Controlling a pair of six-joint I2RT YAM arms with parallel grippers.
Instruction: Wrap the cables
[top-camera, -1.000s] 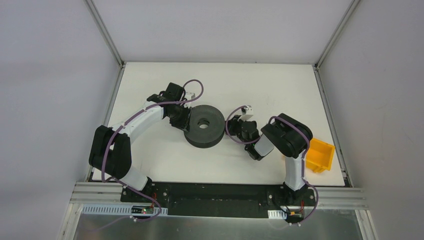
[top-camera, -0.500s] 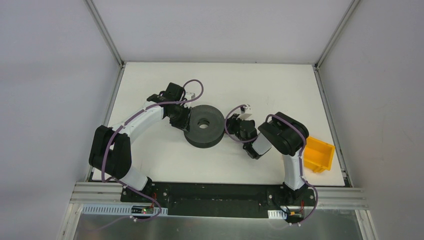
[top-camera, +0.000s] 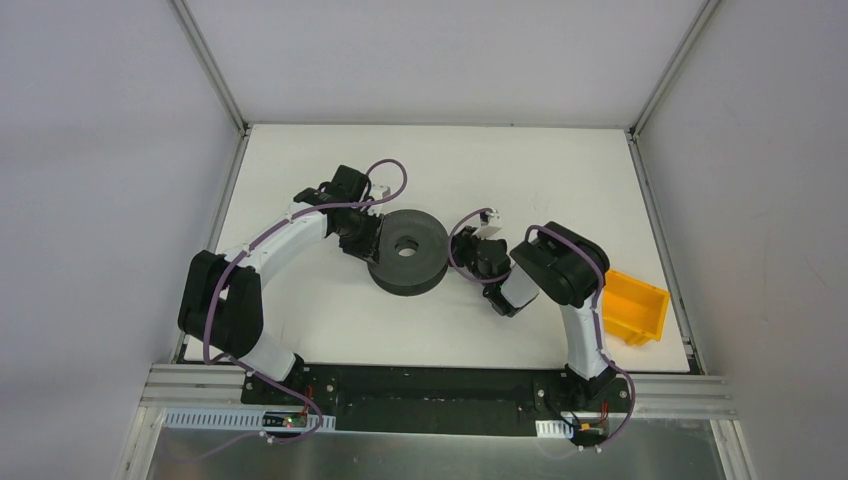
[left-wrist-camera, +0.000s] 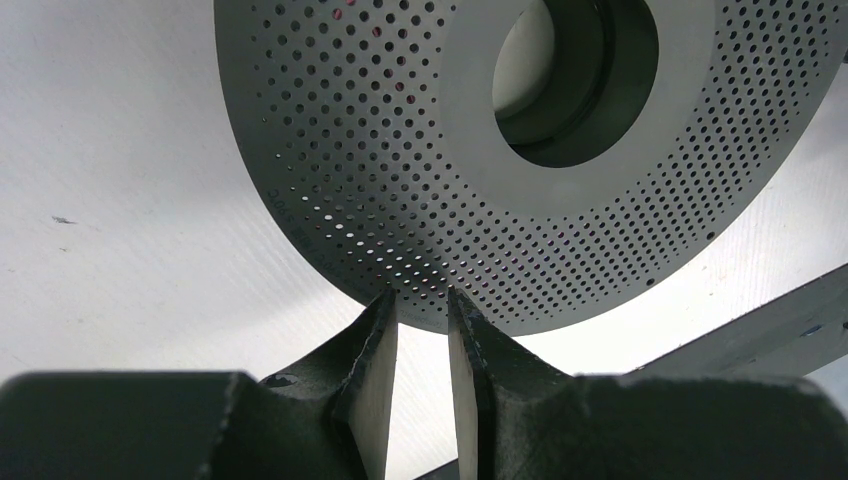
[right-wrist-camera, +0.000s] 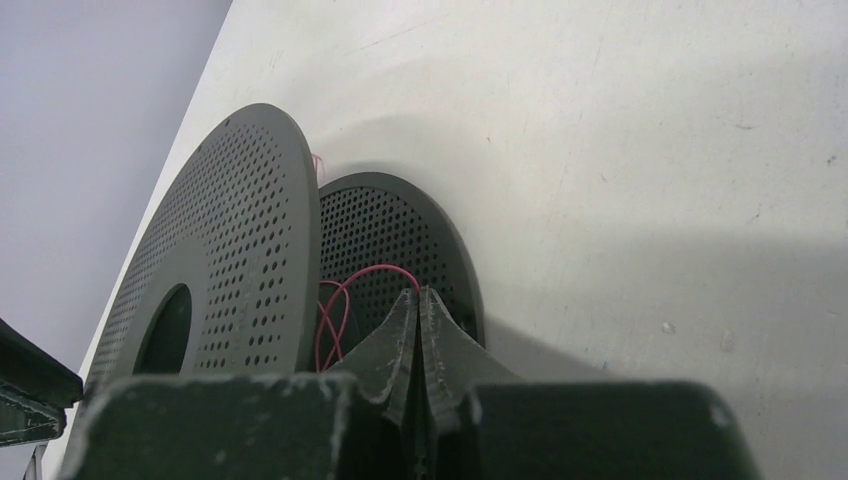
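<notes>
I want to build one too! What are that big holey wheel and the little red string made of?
The spool looks like matte grey plastic, maybe painted metal: dull, stiff, evenly punched with small holes. The wire looks like a thin red-coated strand; it holds springy loops, unlike limp thread.

Two arms are flanking a dark grey spool (top-camera: 405, 252) that is lying flat on the white desk (top-camera: 330, 320).

The left arm (top-camera: 270, 250) is curving in from the spool's near left, its left gripper (top-camera: 368, 238) sitting against the spool's left side. The right arm (top-camera: 560, 270) is folding in from the spool's right, its right gripper (top-camera: 460, 262) pointing at the spool's right rim; the fingers themselves are too small to read. Purple hoses (top-camera: 385, 170) are looping over both wrists. A yellow bin (top-camera: 635, 308) is sitting well to the spool's right, beyond the right arm.
</notes>
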